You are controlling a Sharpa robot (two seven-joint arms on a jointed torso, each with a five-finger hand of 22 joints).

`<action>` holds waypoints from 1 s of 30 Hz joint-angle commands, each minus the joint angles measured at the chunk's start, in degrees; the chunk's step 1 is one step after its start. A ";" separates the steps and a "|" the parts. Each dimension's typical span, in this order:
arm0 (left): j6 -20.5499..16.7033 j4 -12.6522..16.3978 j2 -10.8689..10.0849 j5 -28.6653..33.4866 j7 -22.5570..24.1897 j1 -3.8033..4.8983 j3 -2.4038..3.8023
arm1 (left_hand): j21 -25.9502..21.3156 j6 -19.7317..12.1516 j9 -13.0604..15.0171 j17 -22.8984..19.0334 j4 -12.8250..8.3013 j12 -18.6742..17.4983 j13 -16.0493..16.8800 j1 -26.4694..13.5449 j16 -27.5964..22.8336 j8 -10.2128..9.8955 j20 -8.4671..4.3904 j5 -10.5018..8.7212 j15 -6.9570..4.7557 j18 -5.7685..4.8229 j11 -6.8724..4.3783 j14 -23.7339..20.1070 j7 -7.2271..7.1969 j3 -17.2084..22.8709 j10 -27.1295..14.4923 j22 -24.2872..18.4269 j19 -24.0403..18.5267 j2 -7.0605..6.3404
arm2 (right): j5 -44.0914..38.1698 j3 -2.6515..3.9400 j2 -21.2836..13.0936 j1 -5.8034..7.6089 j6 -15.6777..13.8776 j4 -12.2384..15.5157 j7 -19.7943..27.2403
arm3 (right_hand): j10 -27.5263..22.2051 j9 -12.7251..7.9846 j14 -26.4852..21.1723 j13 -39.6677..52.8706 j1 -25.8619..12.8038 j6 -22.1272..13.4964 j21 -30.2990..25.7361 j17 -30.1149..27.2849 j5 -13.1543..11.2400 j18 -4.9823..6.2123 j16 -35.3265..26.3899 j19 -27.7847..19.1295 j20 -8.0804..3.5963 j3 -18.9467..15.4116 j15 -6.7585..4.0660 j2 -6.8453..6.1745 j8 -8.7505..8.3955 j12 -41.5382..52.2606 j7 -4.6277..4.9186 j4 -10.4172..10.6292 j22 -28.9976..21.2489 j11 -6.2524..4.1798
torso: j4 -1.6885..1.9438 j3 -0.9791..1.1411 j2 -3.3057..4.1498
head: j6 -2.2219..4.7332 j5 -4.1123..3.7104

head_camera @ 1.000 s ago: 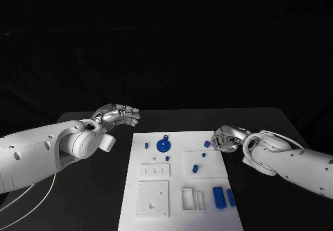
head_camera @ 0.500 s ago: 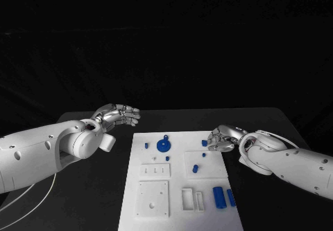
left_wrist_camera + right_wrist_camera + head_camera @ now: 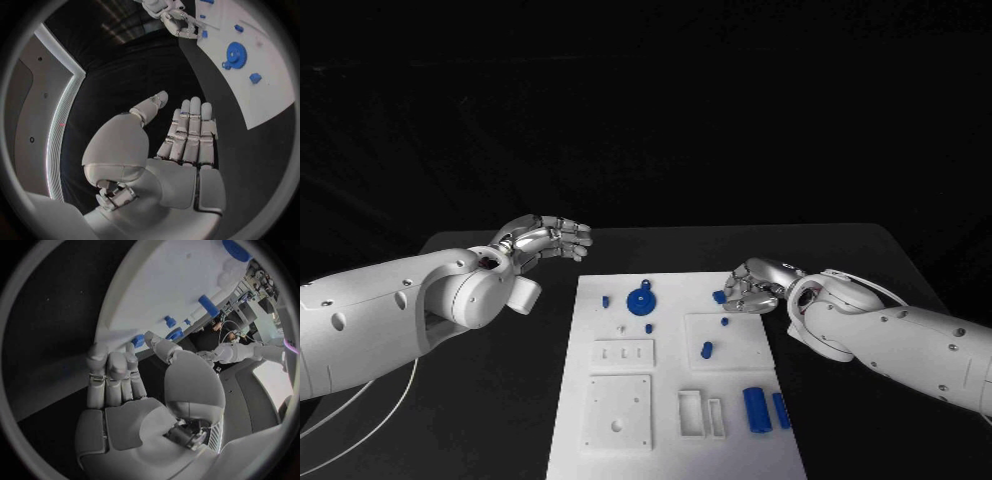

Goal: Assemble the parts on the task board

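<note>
Small blue part (image 3: 720,297) at the task board's (image 3: 668,440) far right edge: likely light, rigid, smooth plastic, best pinched across its sides. Right hand (image 3: 757,284) right at it, fingers (image 3: 111,371) curled; grip impossible to confirm. Left hand (image 3: 545,238) raised left of the board, open-fingered, empty.

The setting looked like a robotics lab or test cell. A black table (image 3: 488,400) stood against a black backdrop (image 3: 646,120), with a white task board (image 3: 668,400) of small blue parts (image 3: 640,300) laid out on it. In the right wrist view, cluttered equipment racks (image 3: 262,275) stood at the room's edge.
</note>
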 commanded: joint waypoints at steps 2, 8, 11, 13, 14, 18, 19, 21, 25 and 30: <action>0.52 0.06 0.05 -0.09 0.55 0.02 0.02 | 0.25 -0.40 -0.07 -0.05 0.29 -0.23 0.07 -0.61 0.24 -0.35 0.00 -0.32 0.17 0.68 0.03 -0.39 1.52 0.17 -0.27 0.99 -0.23 -0.08 | -0.64 -0.12 0.30 -0.11 0.03 -0.24 -1.17 | 0.01 -0.10 -0.13 0.05 -0.53 -1.38 -0.11 0.09 -0.24 4.14 -0.23 -0.14 -0.29 0.01 0.34 -0.15 -0.39 -0.13 1.11 0.36 0.76 0.27 | -0.05 0.02 0.03 | -0.05 0.12; 0.56 0.12 0.04 -0.09 0.54 0.02 0.02 | 0.25 -0.41 -0.07 -0.06 0.28 -0.23 0.07 -0.60 0.24 -0.35 0.00 -0.32 0.17 0.68 0.03 -0.39 1.52 0.17 -0.27 0.99 -0.23 -0.08 | -1.02 -0.14 0.69 -0.11 -0.05 -0.33 -1.62 | -0.07 -0.15 -0.16 0.07 0.35 -1.42 -0.16 0.10 -0.59 4.14 -0.25 -0.21 -0.39 0.38 0.35 0.01 -0.42 -0.12 1.11 0.28 0.76 0.27 | -0.08 0.02 0.02 | -0.06 0.24; 0.54 0.13 0.01 -0.09 0.55 0.02 0.02 | 0.25 -0.41 -0.08 -0.06 0.27 -0.23 0.08 -0.59 0.24 -0.35 0.00 -0.32 0.17 0.68 0.03 -0.39 1.52 0.18 -0.27 0.99 -0.23 -0.08 | -1.86 -0.18 1.11 -0.11 -0.44 -0.32 -2.01 | -0.15 -0.20 -0.21 0.08 0.36 -1.48 -0.19 0.11 -0.83 4.14 -0.28 -0.27 -0.37 0.23 0.39 -0.27 -0.47 -0.12 1.16 0.43 0.77 0.32 | -0.11 0.05 0.04 | -0.23 0.28; 0.52 0.10 0.03 -0.09 0.55 0.02 0.02 | 0.26 -0.41 -0.08 -0.06 0.27 -0.23 0.08 -0.59 0.25 -0.35 0.00 -0.32 0.17 0.68 0.03 -0.40 1.52 0.18 -0.27 0.99 -0.23 -0.08 | -2.47 -0.24 1.45 -0.11 -0.65 -0.39 -2.28 | -0.22 -0.24 -0.25 0.09 0.18 -1.53 -0.18 0.13 -1.02 4.14 -0.29 -0.30 -0.34 -0.12 0.43 -0.56 -0.50 -0.11 1.20 0.59 0.80 0.36 | -0.12 0.08 0.04 | -0.25 0.35; 0.53 0.10 0.04 -0.09 0.56 0.02 0.02 | 0.26 -0.41 -0.08 -0.06 0.27 -0.23 0.08 -0.59 0.25 -0.35 0.00 -0.31 0.17 0.68 0.03 -0.40 1.52 0.18 -0.27 0.99 -0.23 -0.08 | -2.90 -0.29 1.62 -0.11 -0.84 -0.43 -2.45 | -0.25 -0.25 -0.27 0.10 0.06 -1.56 -0.19 0.14 -1.20 4.14 -0.29 -0.33 -0.33 -0.34 0.44 -0.69 -0.51 -0.10 1.21 0.68 0.81 0.37 | -0.10 0.11 0.03 | -0.26 0.36; 0.54 0.08 0.06 -0.09 0.56 0.02 0.02 | 0.26 -0.42 -0.08 -0.07 0.26 -0.23 0.08 -0.58 0.25 -0.35 0.00 -0.32 0.17 0.68 0.03 -0.40 1.52 0.18 -0.27 0.99 -0.23 -0.09 | -4.39 -0.53 2.17 -0.11 -1.05 -0.50 -3.14 | -0.37 -0.30 -0.32 0.13 -0.34 -1.62 -0.17 0.19 -1.55 4.14 -0.29 -0.41 -0.31 -1.45 0.48 -1.27 -0.53 -0.05 1.25 0.84 0.86 0.40 | -0.06 0.09 0.01 | -0.27 0.33; 0.54 0.08 0.06 -0.09 0.56 0.02 0.02 | 0.26 -0.42 -0.08 -0.07 0.26 -0.23 0.08 -0.58 0.25 -0.35 0.00 -0.32 0.17 0.68 0.03 -0.40 1.52 0.19 -0.27 0.99 -0.24 -0.09 | -4.61 -0.56 2.23 -0.11 -1.09 -0.50 -3.22 | -0.39 -0.30 -0.33 0.13 -0.41 -1.61 -0.17 0.20 -1.56 4.14 -0.28 -0.43 -0.31 -1.63 0.49 -1.34 -0.53 -0.05 1.25 0.85 0.87 0.40 | -0.06 0.09 0.01 | -0.27 0.33; 0.54 0.07 0.06 -0.09 0.57 0.02 0.01 | 0.25 -0.42 -0.08 -0.07 0.25 -0.23 0.08 -0.57 0.25 -0.35 0.00 -0.31 0.17 0.68 0.03 -0.40 1.52 0.19 -0.27 0.99 -0.24 -0.09 | -5.52 -0.69 2.53 -0.11 -1.42 -0.51 -3.67 | -0.45 -0.30 -0.37 0.14 -0.62 -1.55 -0.18 0.22 -1.65 4.14 -0.29 -0.48 -0.32 -2.28 0.47 -1.53 -0.48 -0.03 1.22 0.88 0.89 0.40 | -0.06 0.09 0.02 | -0.29 0.33; 0.56 0.10 0.05 -0.09 0.56 0.02 0.01 | 0.26 -0.42 -0.08 -0.07 0.24 -0.24 0.08 -0.56 0.25 -0.35 0.00 -0.31 0.17 0.68 0.03 -0.40 1.52 0.19 -0.27 0.99 -0.24 -0.09 | -6.51 -0.90 2.92 -0.12 -1.61 -0.52 -4.22 | -0.54 -0.22 -0.43 0.15 -0.90 -1.31 -0.19 0.25 -1.87 4.14 -0.30 -0.60 -0.34 -3.46 0.38 -1.90 -0.30 0.00 1.10 0.86 0.90 0.28 | -0.10 0.10 0.04 | -0.31 0.33; 0.55 0.04 0.08 -0.09 0.57 0.02 0.01 | 0.26 -0.43 -0.08 -0.08 0.23 -0.24 0.09 -0.55 0.26 -0.36 0.00 -0.31 0.17 0.69 0.03 -0.40 1.52 0.20 -0.28 0.99 -0.24 -0.09 | -8.25 -1.25 3.41 -0.21 -2.18 -0.67 -4.69 | -0.71 -0.03 -0.57 0.13 -0.75 -0.73 -0.27 0.27 -1.93 4.14 -0.38 -0.80 -0.40 -4.68 0.15 -2.16 0.08 -0.03 0.84 0.62 0.90 0.04 | -0.10 0.09 0.01 | -0.31 0.34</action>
